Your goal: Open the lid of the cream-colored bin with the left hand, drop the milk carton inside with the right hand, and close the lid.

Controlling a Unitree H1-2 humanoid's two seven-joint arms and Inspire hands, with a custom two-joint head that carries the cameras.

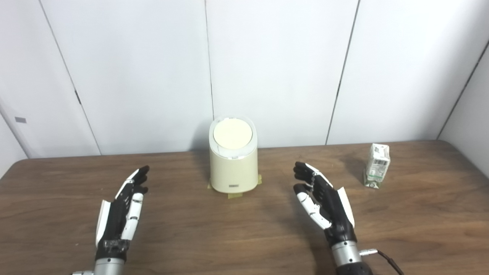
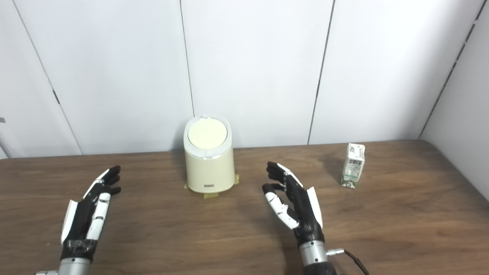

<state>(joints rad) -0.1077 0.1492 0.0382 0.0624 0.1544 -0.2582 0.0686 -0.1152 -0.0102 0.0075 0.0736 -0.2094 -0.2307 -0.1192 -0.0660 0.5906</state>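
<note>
Both hands hang empty with fingers spread: left hand [image 1: 124,208] left of the cream-colored bin [image 1: 233,160], right hand [image 1: 324,204] between it and the milk carton [image 1: 377,165] far right. Lid [image 1: 232,133] still down; I'd approach it gently from above.

Table [image 1: 244,236] dark wood grain, matt; bin [image 1: 233,172] smooth cream plastic; milk carton [image 1: 377,165] printed paperboard.

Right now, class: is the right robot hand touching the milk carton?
Apart. The left eye view shows bare table between the right robot hand and the milk carton.
</note>
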